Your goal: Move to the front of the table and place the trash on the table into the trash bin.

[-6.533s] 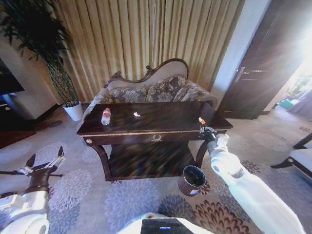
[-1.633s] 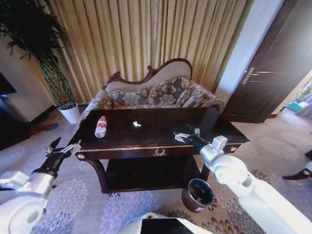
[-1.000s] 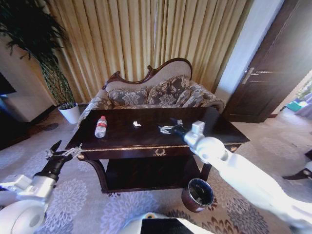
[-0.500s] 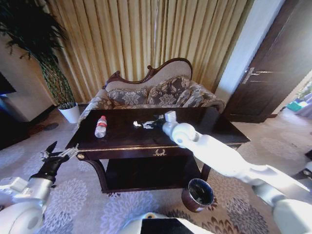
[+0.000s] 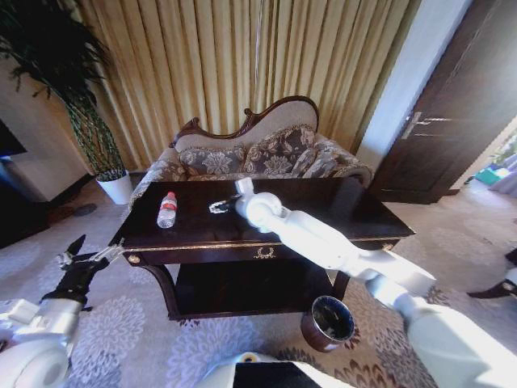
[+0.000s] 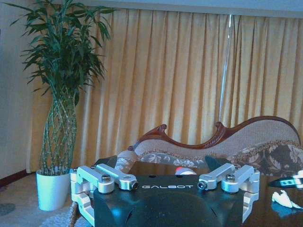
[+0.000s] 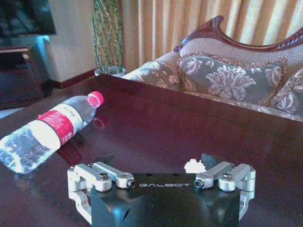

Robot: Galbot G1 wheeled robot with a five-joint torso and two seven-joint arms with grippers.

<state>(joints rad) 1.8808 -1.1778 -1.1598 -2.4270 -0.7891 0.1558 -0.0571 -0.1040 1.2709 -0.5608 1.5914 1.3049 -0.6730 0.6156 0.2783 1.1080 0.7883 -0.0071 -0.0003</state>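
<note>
Head view: the right end effector (image 5: 216, 207) reaches out over the dark brown desk (image 5: 339, 212), near its middle. Its fingers are spread apart and hold nothing. The bottle (image 5: 167, 209) with the red cap lies on its side on the desk, nearer the left end. The trash bin (image 5: 327, 322) stands on the carpet by the desk's right leg. The left end effector (image 5: 84, 259) is held up higher than the desk top, off the desk's left corner, open and holding nothing.

Left wrist view: the left end effector (image 6: 161, 168) has its two fingers wide apart with nothing between them. Past it, a small white scrap (image 6: 283, 198) lies on the desk top. A tall green plant (image 6: 61, 85) stands in a white pot by the curtain.

Right wrist view: the right end effector (image 7: 158, 163) is wide open, low over the desk. The white scrap (image 7: 194, 165) lies on the desk just inside one finger; I cannot tell if they touch. The bottle (image 7: 49, 130) lies well off to the side.
</note>
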